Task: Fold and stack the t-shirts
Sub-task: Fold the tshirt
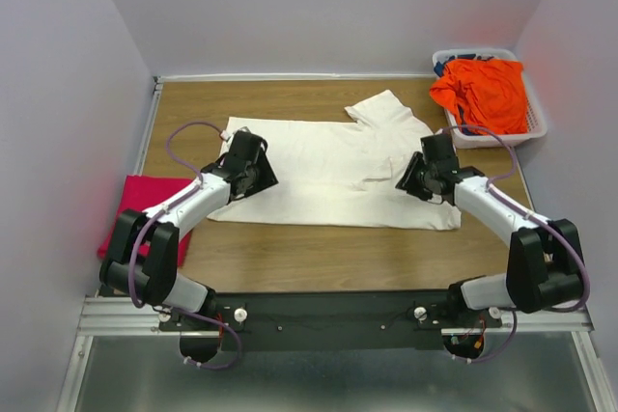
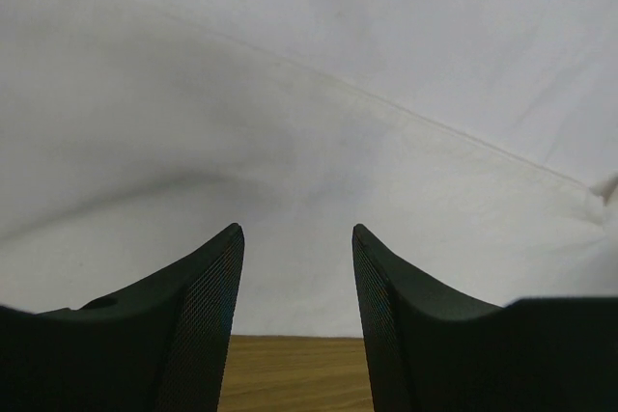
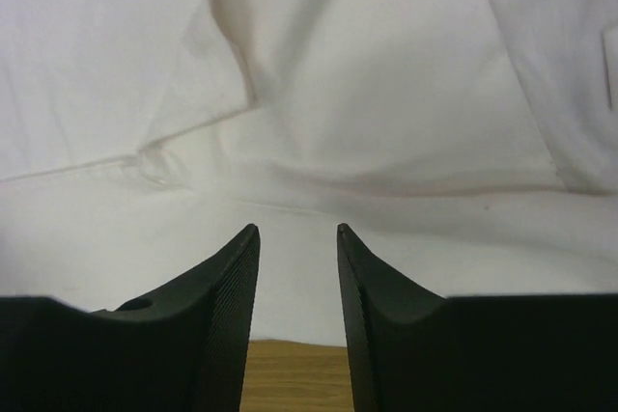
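your left gripper (image 2: 297, 229): jaws partly apart, nothing clamped, over left side of cream-white t-shirt (image 1: 328, 166). your right gripper (image 3: 296, 229): narrower gap, empty, over shirt's right side. cloth contact: cannot tell. shirt spread mid-table (image 1: 319, 248). orange t-shirt (image 1: 483, 92) in basket (image 1: 536, 127); pink t-shirt (image 1: 135, 205) at left edge.

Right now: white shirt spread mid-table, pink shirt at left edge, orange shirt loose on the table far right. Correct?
No. The orange shirt sits in the white basket far right, not loose on the table; the top view shows it. The white shirt and pink shirt are as you say.
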### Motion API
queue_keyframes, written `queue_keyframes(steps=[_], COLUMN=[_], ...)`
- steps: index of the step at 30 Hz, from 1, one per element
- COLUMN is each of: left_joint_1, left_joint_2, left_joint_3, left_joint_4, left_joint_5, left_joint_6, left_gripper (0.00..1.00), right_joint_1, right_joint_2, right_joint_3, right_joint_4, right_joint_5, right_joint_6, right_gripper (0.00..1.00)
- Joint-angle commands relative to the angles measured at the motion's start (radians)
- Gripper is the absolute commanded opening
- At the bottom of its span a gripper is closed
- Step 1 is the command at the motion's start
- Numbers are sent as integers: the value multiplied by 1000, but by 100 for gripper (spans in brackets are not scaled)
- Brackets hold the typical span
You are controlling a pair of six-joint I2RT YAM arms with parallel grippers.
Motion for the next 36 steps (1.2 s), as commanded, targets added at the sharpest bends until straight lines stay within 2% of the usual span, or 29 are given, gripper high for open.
queue_keyframes(steps=[1, 5, 10, 22, 36], left_joint_1=[1, 1, 2, 7, 15], left_joint_2=[-9, 1, 3, -8, 3], left_joint_3=[91, 117, 120, 116, 111], left_joint_4=[-19, -19, -6, 3, 18], left_joint_5=[-18, -4, 19, 29, 42], left_joint_6=[104, 136, 145, 154, 154], left_gripper=[57, 57, 57, 57, 56], right_joint_1=[3, 35, 67, 74, 106], right_joint_2=[74, 166, 256, 390, 530], right_joint_3=[113, 150, 174, 285, 434], right_joint_4=[-21, 0, 32, 65, 79], right_joint_5=[36, 57, 71, 105, 73], right_joint_6=[-42, -47, -36, -37, -48], right_gripper=[44, 29, 22, 21, 22])
